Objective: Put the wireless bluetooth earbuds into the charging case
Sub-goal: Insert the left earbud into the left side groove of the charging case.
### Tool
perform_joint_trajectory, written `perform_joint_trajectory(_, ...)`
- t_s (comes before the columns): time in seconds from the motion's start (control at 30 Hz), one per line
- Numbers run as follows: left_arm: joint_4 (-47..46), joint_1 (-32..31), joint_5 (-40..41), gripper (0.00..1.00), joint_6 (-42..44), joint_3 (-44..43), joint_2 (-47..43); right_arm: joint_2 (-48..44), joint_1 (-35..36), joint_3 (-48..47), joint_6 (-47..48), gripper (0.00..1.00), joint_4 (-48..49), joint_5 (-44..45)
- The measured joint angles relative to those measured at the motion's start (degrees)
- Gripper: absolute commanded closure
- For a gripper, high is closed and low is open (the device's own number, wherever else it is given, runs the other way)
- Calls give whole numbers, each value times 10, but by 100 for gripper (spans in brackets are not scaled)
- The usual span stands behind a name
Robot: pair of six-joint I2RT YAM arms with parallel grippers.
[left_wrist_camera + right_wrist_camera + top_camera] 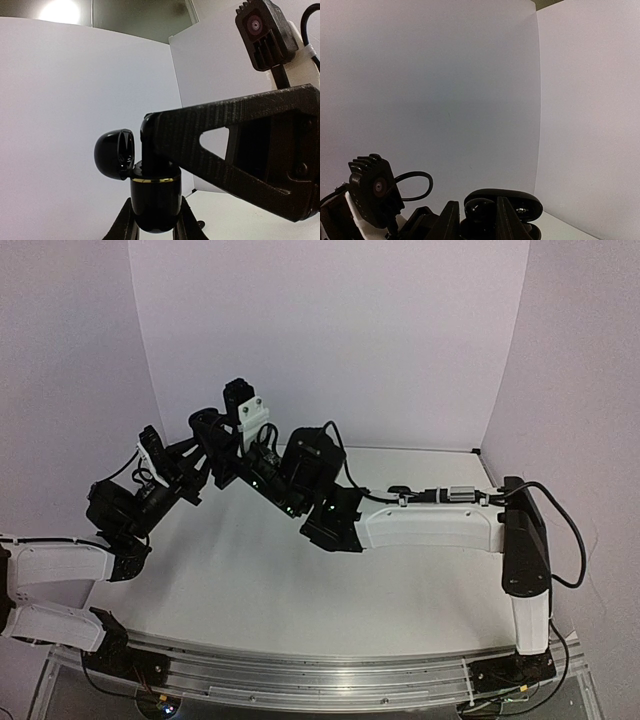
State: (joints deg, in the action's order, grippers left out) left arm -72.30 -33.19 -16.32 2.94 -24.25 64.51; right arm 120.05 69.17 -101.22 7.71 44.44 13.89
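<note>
My left gripper (156, 222) is shut on a glossy black charging case (156, 197) with a gold band, held upright in the air. Its lid (112, 152) is flipped open to the left. My right gripper (477, 217) is opening around a black earbud (481, 212) and reaches down into the mouth of the case, with the open lid (522, 202) just behind it. One of its fingers (235, 145) crosses the left wrist view. In the top view the left gripper (205, 445) and the right gripper (225, 455) meet above the table's back left. The other earbuds are out of view.
White walls enclose the white table (300, 590) at the back and on both sides. A small dark object (200, 223) lies on the table behind the case. The right arm's white link (430, 525) spans the middle of the table.
</note>
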Motion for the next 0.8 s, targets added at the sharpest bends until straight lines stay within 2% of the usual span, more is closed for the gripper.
perform_joint_trajectory(0.57,3,0,-1,100,-3,0,-4,0,4,-17,20,68,-32,11)
perform_joint_trajectory(0.8,5,1,-1,100,-5,0,-4,0,4,-25,30,63,-49,12)
